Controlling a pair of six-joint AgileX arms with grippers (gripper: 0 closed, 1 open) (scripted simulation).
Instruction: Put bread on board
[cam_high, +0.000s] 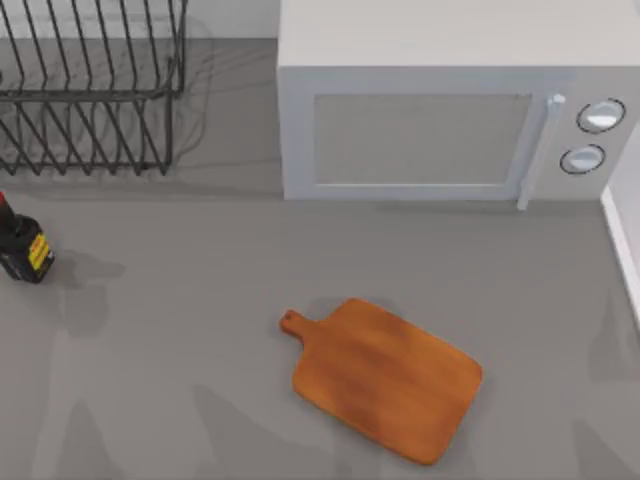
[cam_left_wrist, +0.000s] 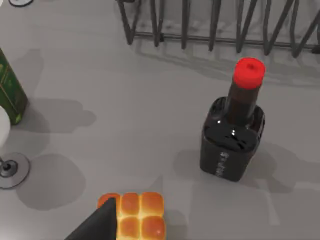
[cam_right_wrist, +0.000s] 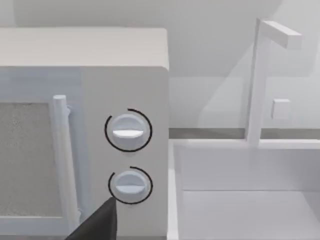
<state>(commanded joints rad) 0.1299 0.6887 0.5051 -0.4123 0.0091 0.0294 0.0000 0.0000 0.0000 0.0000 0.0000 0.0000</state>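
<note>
The bread (cam_left_wrist: 137, 220), a small golden-orange pull-apart chunk, lies on the grey counter in the left wrist view. A dark part of my left gripper (cam_left_wrist: 100, 225) sits right against its side. The board (cam_high: 385, 378), reddish-brown with a short holed handle, lies flat at the front middle of the table in the top view, handle pointing left. A dark part of my right gripper (cam_right_wrist: 102, 220) hangs in front of the microwave's knobs (cam_right_wrist: 129, 131).
A dark sauce bottle with a red cap (cam_left_wrist: 232, 140) stands close to the bread, at the table's left edge (cam_high: 25, 250). A wire dish rack (cam_high: 90, 90) is back left, a microwave (cam_high: 450, 100) back centre. A green bottle (cam_left_wrist: 10, 90) and a glass base (cam_left_wrist: 10, 170) are nearby.
</note>
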